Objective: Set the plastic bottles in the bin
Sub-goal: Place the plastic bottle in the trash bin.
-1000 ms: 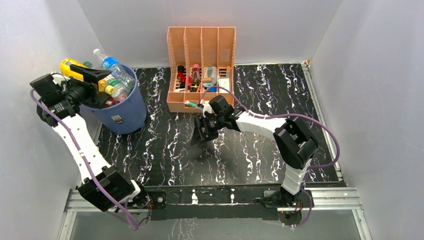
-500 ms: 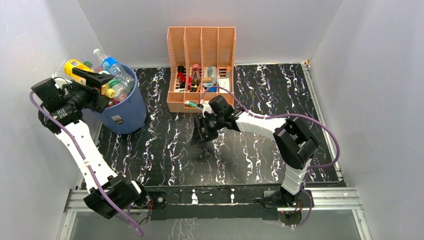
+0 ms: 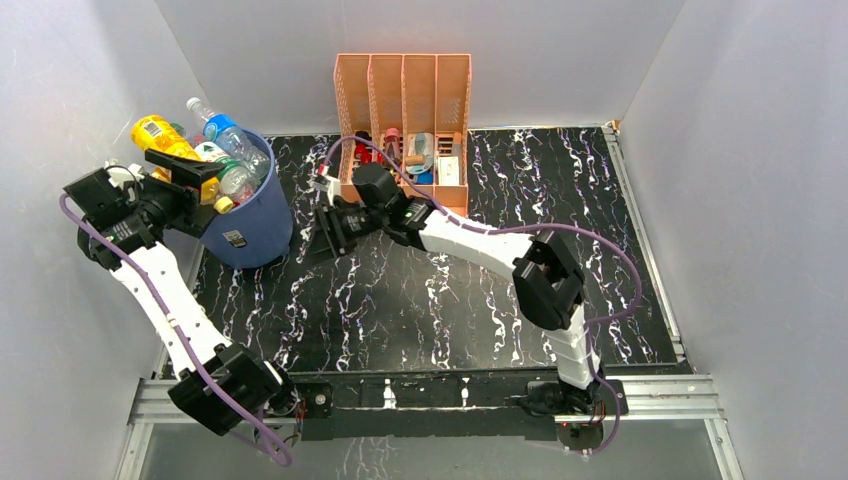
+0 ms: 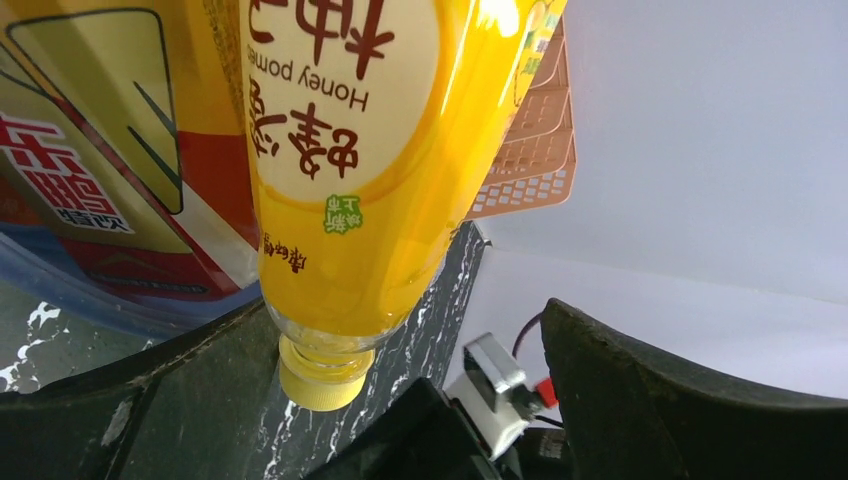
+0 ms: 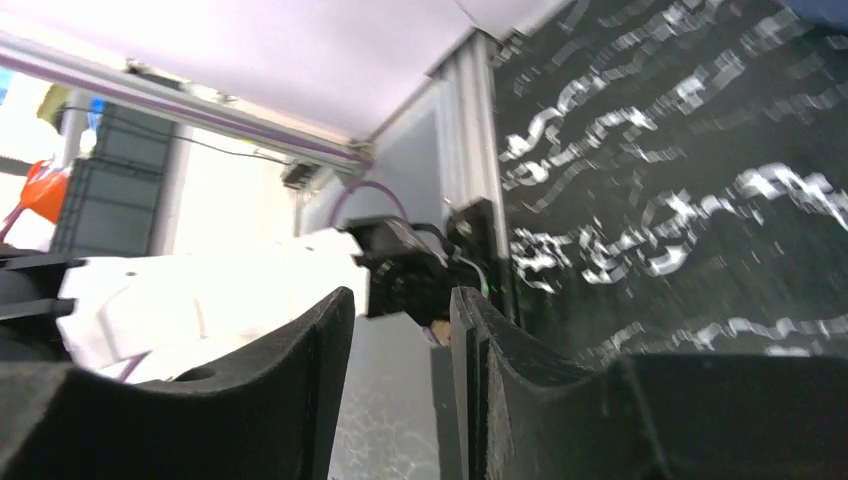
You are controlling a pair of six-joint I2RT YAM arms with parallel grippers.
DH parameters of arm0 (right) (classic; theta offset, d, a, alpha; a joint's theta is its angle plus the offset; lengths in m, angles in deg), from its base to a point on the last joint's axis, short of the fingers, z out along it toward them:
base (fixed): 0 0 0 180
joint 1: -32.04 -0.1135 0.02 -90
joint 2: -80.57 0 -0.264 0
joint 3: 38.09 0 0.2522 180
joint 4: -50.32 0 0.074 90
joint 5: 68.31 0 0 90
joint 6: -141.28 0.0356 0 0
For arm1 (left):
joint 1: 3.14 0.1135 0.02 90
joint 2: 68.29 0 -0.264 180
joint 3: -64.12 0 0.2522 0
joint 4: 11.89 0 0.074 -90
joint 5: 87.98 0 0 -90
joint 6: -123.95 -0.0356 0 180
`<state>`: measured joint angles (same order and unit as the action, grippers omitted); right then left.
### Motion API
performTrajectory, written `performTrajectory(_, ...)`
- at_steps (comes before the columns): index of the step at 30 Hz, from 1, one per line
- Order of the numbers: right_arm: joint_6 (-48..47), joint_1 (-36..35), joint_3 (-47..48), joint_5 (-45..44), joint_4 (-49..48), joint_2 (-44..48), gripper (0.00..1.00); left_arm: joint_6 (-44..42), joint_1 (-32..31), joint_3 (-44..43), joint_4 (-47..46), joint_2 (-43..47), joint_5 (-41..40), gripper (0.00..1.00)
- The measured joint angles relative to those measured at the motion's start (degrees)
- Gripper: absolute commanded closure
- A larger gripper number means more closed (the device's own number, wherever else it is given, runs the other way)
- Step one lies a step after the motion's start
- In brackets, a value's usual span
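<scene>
Black marble-pattern counter (image 3: 450, 300) w/ plain white walls round it; a peach rack (image 3: 400, 80) stands mid far edge. The bin (image 3: 262, 225) sits in the far-left corner, heaped w/ plastic bottles (image 3: 228, 150) above its rim. None are seen loose on the counter, so the job is prob. near done.

The yellow bottle (image 3: 158, 133) lies tilted over the bin's left rim. Its body pokes out toward the left edge, and its cap (image 4: 322, 375) end is lower, toward the bin's inside. The left gripper (image 3: 205, 190) is right at it. The bottle runs btw the fingers, but the wrist view shows them spread wide w/ clear space beside the neck, so the hand is released, not clamping. Whether the bottle rests on the heap or on the rim alone: can't tell.

The right gripper (image 3: 328, 235) hovers about midway to the far edge, btw bin & rack, jaws only narrowly parted, nothing in them.

Handling: the bottle looks empty, so prob. about as light as the clear ones. It's round, and the glossy film label looks slippery. Best hold is squarely across mid-body, since the neck tapers & would slip. Risk: perched on a heap, it may roll off outside the rim.
</scene>
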<state>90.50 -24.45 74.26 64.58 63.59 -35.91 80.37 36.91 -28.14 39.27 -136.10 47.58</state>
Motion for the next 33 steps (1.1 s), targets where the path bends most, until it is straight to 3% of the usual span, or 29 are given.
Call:
performTrajectory(5,7.34,-0.94,7.3,3.58,-8.94,-4.48,0.5,-1.16,0.35,0.0,-1.29,-0.13,1.53,0.02)
performTrajectory(15,31.87,0.02,11.19,6.75,-41.16,-17.29,0.51,-3.17,1.66,0.52,-4.02,0.35,4.7,0.02)
performTrajectory(21,39.69,-0.48,16.92,5.29,-49.31,-23.78,0.52,-5.2,1.79,2.01,-4.44,2.29,4.76,0.02)
performTrajectory(33,46.64,-2.45,24.17,1.84,-59.58,-26.97,0.52,-9.27,1.79,3.91,-2.82,3.43,4.31,0.02)
